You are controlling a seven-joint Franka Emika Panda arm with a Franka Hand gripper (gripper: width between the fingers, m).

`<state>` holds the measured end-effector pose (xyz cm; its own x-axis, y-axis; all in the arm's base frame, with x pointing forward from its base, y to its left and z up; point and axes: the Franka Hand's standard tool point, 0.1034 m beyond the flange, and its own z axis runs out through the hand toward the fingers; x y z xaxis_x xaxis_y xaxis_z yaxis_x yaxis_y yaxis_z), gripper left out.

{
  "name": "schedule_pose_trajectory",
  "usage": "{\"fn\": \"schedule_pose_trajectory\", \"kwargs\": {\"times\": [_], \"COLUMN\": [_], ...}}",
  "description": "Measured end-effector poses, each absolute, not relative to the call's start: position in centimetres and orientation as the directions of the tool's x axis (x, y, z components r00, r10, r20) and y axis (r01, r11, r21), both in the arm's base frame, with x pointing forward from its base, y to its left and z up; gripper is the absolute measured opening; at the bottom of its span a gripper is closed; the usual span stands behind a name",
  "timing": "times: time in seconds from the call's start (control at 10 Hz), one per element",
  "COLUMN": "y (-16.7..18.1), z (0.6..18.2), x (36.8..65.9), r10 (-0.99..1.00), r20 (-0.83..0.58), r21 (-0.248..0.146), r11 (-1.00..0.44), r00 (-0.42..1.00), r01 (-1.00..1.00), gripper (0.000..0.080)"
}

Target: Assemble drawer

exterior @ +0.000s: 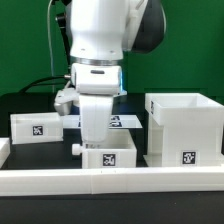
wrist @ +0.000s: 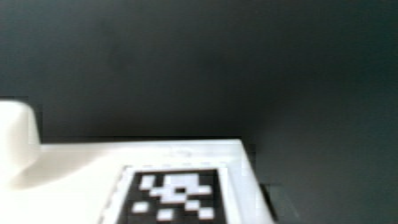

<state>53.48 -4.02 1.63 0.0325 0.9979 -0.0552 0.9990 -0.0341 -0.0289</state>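
Black table (exterior: 25, 105): casing (exterior: 183, 125), 2 trays (exterior: 38, 127) (exterior: 108, 157)

No words, brands or numbers are legible. The only signs are black-and-white square tags (exterior: 107, 160): one on the near tray (exterior: 118, 150) right under the gripper (exterior: 95, 138), one on the far tray (exterior: 22, 128) at the exterior view's left of the gripper, one low on the casing (exterior: 183, 120) on its other side, and several on the marker board (exterior: 128, 121) behind it.

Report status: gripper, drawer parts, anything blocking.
Gripper down at the middle tray, jaws not readable. Second tray and casing stand apart. Rail runs along the front.
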Motion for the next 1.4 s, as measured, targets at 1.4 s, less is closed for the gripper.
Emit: {"fn": "schedule_pose_trajectory", "kwargs": {"times": [1.4], "y": [-1.6], "z": [0.8], "x": [54.6], "r10": [0.998], "r20": [-0.058], "r21": [0.021], "r11": [-0.006], "r00": [0.007], "r01": [1.0], "gripper": [0.0041]}}
